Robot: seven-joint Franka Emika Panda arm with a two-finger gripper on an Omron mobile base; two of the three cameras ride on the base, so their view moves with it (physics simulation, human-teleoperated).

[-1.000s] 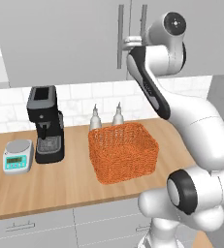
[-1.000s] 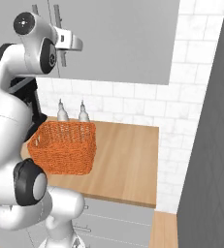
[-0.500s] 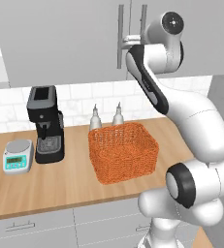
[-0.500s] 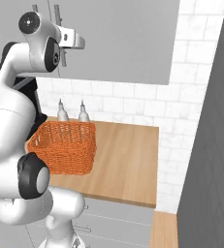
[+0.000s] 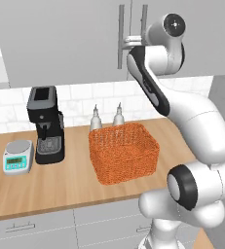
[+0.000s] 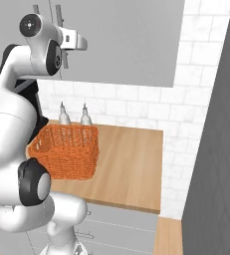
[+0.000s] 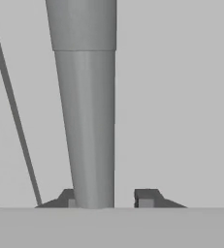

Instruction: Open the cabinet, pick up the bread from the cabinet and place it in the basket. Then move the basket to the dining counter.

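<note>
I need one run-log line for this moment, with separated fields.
cabinet: doors shut | gripper: jaws around door handle, gap on one side | basket: on worktop

cabinet [image 5: 60, 44]: 1, doors 2, bar handles 2 | basket [image 5: 123, 151]: 1 | bottles [image 5: 96, 119]: 2 | coffee machine [image 5: 46, 125]: 1 | scale [image 5: 17, 156]: 1
</note>
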